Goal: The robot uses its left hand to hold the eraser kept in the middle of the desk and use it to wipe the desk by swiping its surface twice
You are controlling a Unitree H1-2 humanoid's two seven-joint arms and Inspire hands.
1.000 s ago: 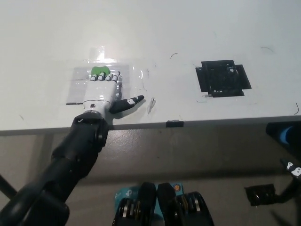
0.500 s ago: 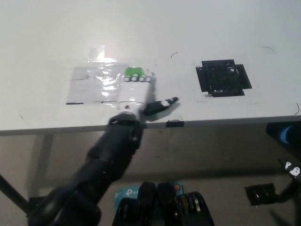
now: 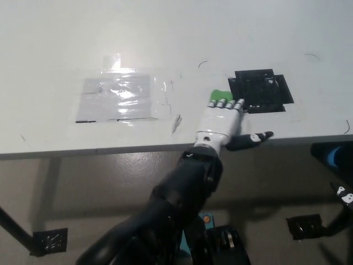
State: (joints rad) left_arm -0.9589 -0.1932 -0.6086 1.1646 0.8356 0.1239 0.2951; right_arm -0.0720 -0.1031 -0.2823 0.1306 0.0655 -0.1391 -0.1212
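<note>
While flat, left hand (image 3: 220, 122) covers green eraser (image 3: 219, 95).

This looks like a robotics lab or test room. A plain white counter (image 3: 165, 33) carries a patch of clear tape (image 3: 118, 98) on the left and a block of black tape (image 3: 260, 91) on the right, like position marks. Beneath lies a bare grey floor (image 3: 99, 187).

left hand (image 3: 222, 120) on eraser (image 3: 219, 94) — mid-desk (image 3: 49, 49)
</note>
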